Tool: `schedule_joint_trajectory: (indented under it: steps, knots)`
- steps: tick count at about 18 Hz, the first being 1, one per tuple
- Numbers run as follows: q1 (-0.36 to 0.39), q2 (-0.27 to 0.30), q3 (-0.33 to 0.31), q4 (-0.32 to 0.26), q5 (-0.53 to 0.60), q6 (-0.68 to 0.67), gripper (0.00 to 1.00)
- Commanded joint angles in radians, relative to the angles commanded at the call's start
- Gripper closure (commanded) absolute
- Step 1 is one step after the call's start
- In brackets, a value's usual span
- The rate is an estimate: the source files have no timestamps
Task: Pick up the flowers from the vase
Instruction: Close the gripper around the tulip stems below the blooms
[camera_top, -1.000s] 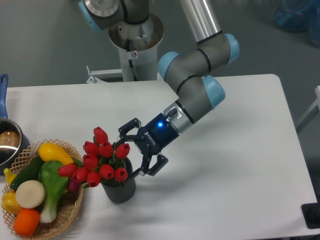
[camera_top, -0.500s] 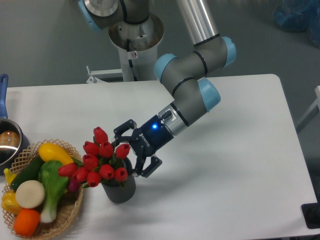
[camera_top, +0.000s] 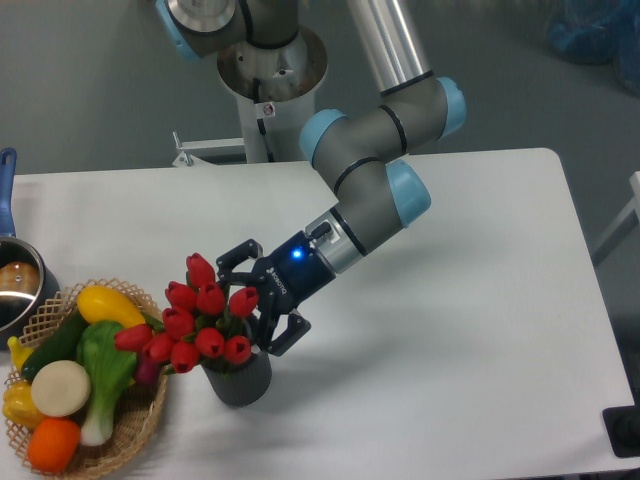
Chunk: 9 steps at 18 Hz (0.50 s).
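Note:
The flowers (camera_top: 197, 322), a bunch of red tulips with green leaves, stand in the small dark grey vase (camera_top: 238, 379) near the table's front left. My gripper (camera_top: 250, 304) is open, its black fingers spread around the right side of the bunch, just above the vase's mouth. One finger is behind the top tulips and the other is low at the front right. Whether the fingers touch the blooms I cannot tell. The stems are hidden inside the vase and behind the blooms.
A wicker basket (camera_top: 128, 442) with colourful vegetables sits directly left of the vase, touching the tulips' side. A steel pot (camera_top: 17, 290) with a blue handle is at the left edge. The arm's base stands behind the table.
The gripper has moved left toward the tulips, from beside the bunch to straddling its right side. It has stayed open. The flowers have shifted slightly left; the vase has not moved.

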Motion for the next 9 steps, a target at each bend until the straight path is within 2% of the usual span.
schedule_joint_trajectory:
  steps: [4, 5, 6, 8, 9]
  knots:
    - [-0.011, 0.000, 0.002, 0.000, -0.002, 0.000, 0.00]
    - [-0.011, 0.000, 0.003, -0.002, 0.000, 0.000, 0.03]
    - [-0.011, -0.002, 0.005, -0.002, -0.002, 0.000, 0.08]
    - [-0.011, -0.006, 0.011, -0.002, -0.002, 0.000, 0.27]
    - [-0.009, -0.008, 0.012, -0.002, -0.002, 0.000, 0.32]
